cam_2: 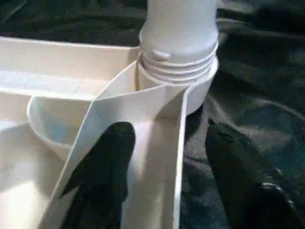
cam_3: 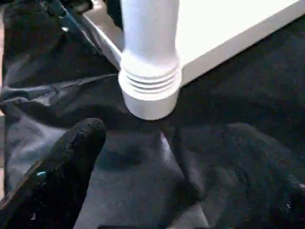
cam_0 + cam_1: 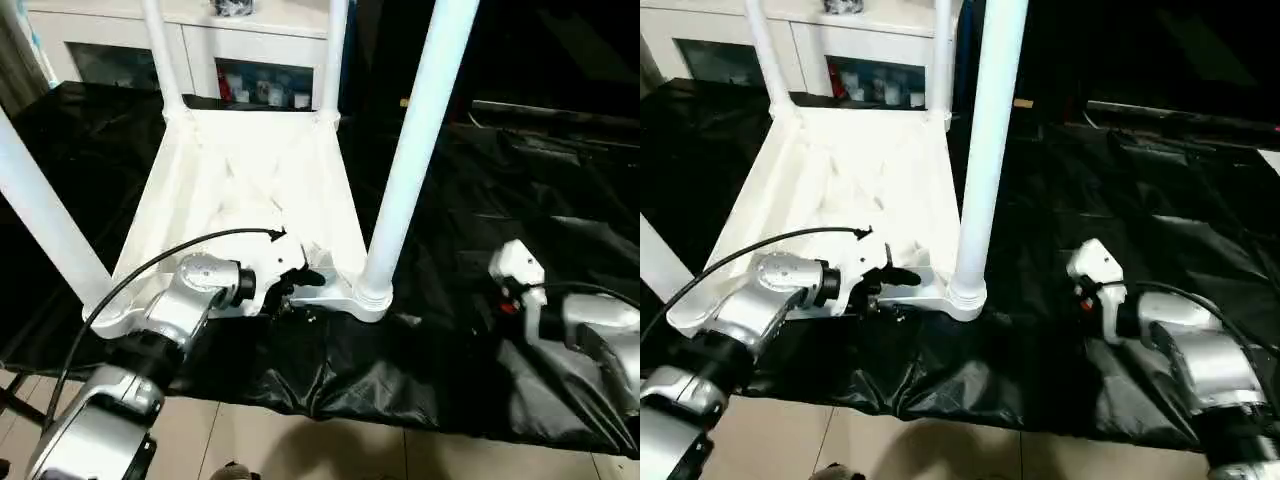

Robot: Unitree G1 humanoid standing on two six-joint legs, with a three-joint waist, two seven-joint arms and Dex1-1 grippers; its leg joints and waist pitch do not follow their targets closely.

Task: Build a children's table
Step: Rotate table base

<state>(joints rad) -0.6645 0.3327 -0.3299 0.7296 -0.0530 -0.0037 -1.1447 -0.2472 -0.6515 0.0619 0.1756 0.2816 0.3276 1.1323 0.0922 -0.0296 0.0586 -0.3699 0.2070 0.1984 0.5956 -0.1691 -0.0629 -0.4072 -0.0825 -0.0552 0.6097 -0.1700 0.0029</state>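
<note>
Table top point(image 3: 250, 190): white plastic, smooth, faint sheen; thin ribs on upturned underside.
Near leg point(image 3: 410, 160): white plastic, smooth, lightly glossy; ridged threads at base where it meets the corner socket point(image 1: 190, 90).
Desk cover point(image 3: 500, 340): black sheet, thin, crinkled, glossy highlights along folds; looks like plastic film.
Left forearm point(image 3: 185, 300): silver metal look, satin finish; black cable point(image 3: 170, 255), smooth.
Right forearm point(image 3: 1200, 360): same silver finish; white plastic housing at the wrist.
Left gripper point(image 1: 167, 171), right gripper point(image 2: 162, 176): black jaws, matt.
Cabinet point(image 3: 240, 60): white fronts, smooth; glass doors.
Floor point(image 3: 300, 445): pale tiles, smooth, slight sheen.
</note>
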